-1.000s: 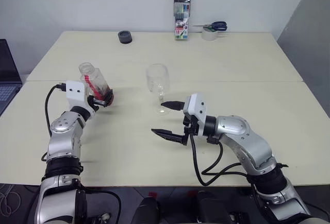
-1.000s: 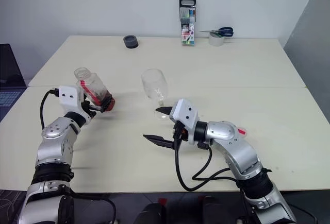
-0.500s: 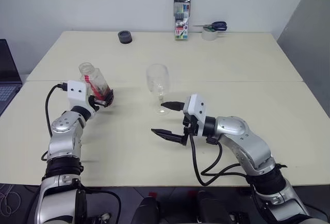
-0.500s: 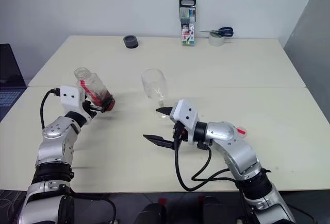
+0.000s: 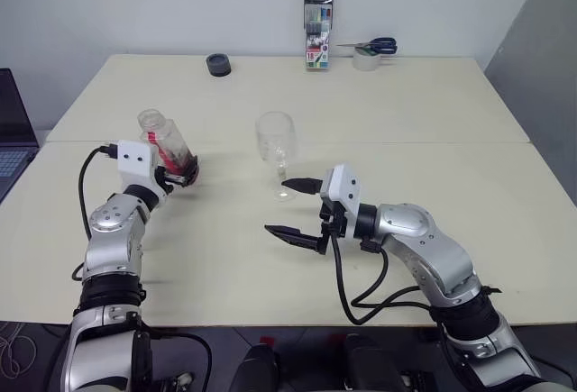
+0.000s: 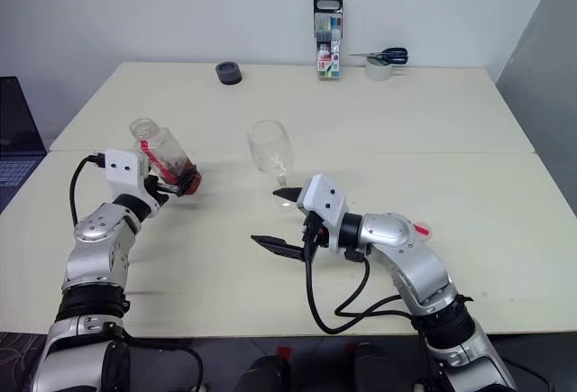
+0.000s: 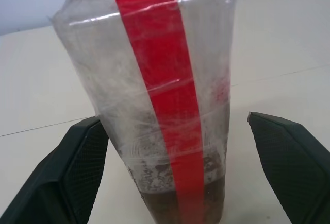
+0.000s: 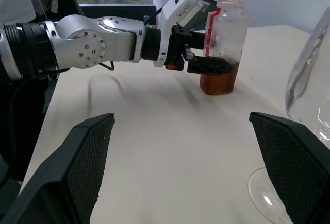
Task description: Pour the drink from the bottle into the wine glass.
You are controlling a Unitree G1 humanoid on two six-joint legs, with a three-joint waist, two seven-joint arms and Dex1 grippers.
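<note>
Left eye view: one bottle [image 5: 168,147] between wide left hand [image 5: 178,174] fingers; one wine glass [image 5: 277,151]; right hand [image 5: 296,210] wide.

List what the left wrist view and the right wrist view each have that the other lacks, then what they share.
Left wrist view: the bottle close up, showing part of its red label strip, between the open left gripper.
Right wrist view: the wine glass, the left arm and the bottle's uncapped neck.
Both: the bottle, the drink low in it, and the table.
</note>
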